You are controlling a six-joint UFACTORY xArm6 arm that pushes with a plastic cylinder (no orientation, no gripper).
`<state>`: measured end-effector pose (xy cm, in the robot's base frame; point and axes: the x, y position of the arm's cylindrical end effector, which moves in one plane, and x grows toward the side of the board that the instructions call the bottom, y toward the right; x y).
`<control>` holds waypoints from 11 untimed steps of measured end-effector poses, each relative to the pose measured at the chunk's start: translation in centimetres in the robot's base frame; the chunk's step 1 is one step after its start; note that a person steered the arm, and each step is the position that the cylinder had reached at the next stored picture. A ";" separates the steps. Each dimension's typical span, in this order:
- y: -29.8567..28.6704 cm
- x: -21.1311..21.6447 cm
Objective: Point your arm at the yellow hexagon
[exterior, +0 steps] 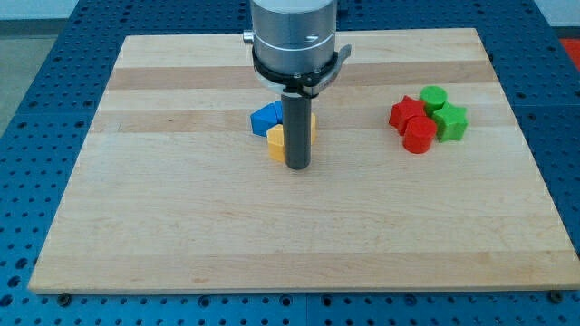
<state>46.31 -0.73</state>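
My tip [298,167] sits on the board [181,226], at the lower end of a straight dark rod [297,127] that hangs from the grey arm head [294,36] at the view's top centre. The rod is bare: it ends plainly, carries nothing and grips nothing. The tip is just to the view's right of the yellow hexagon [277,143], so close that the rod seems to touch it, though real contact cannot be made out. That hexagon lies a little to the view's left of the board's centre, partly hidden by the rod. Just right of the rod a sliver of a second yellow block [313,127] shows, its shape hidden behind the rod. Above and left of the hexagon, touching it, are blue blocks [265,118]; how many and of what shape cannot be told, since the rod covers part of them. Well apart from the hexagon, toward the view's right, four blocks huddle together: a red star [406,112], a red cylinder [419,136] below it, a green cylinder [433,96] at the cluster's top, and a green star [450,122] on its right. Around the board lies a blue perforated table [36,181].
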 end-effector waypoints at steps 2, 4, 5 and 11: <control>-0.2 3.6; -4.9 7.6; -8.7 4.3; -3.3 -2.4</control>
